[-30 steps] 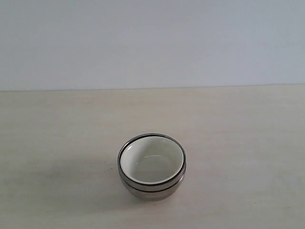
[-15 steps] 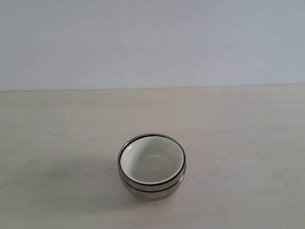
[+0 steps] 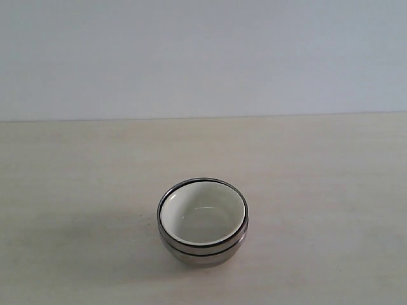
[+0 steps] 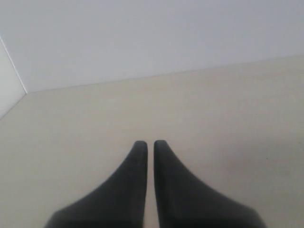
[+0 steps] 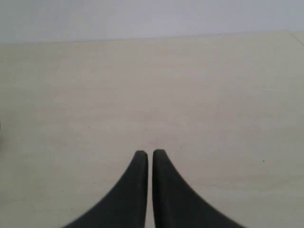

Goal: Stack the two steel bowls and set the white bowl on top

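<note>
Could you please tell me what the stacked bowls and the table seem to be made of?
The white bowl looks like glazed ceramic: cream, with a soft sheen inside. The steel bowls around it look like polished metal: grey, mirror-like bands. The table seems pale matte wood or laminate, faintly grained.

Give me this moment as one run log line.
stack: white bowl inside steel bowls, on table | left gripper: shut, empty | right gripper: shut, empty | task: looks complete

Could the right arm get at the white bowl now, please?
Probably yes: the white bowl sits uppermost in the steel bowls, nothing beside it. The right gripper is shut and must open first.
</note>
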You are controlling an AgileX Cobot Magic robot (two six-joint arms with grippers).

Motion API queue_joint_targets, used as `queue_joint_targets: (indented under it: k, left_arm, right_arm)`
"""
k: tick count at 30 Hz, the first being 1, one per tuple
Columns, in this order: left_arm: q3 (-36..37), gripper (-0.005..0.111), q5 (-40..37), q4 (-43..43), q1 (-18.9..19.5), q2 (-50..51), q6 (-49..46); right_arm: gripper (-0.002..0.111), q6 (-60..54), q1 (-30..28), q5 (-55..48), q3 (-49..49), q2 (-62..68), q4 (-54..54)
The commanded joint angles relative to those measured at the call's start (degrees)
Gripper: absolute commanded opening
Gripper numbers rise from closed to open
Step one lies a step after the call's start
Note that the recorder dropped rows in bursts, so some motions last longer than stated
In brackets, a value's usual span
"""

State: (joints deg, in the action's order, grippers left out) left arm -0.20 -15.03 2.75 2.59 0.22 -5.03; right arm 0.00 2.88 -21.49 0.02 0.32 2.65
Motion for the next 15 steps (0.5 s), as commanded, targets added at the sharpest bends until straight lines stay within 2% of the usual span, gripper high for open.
queue_joint_targets:
  k: [1,15]
  left_arm:
    - [0.2,0.004,0.4,-0.4,0.1,-0.2,0.6]
    - [0.2,0.004,0.4,-0.4,0.1,-0.2,0.6]
  right_arm:
    - [0.000,-0.8,0.1,0.9,0.0,-0.3,-0.7]
    - [0.000,-0.3,0.1,0.9,0.0,-0.3,-0.6]
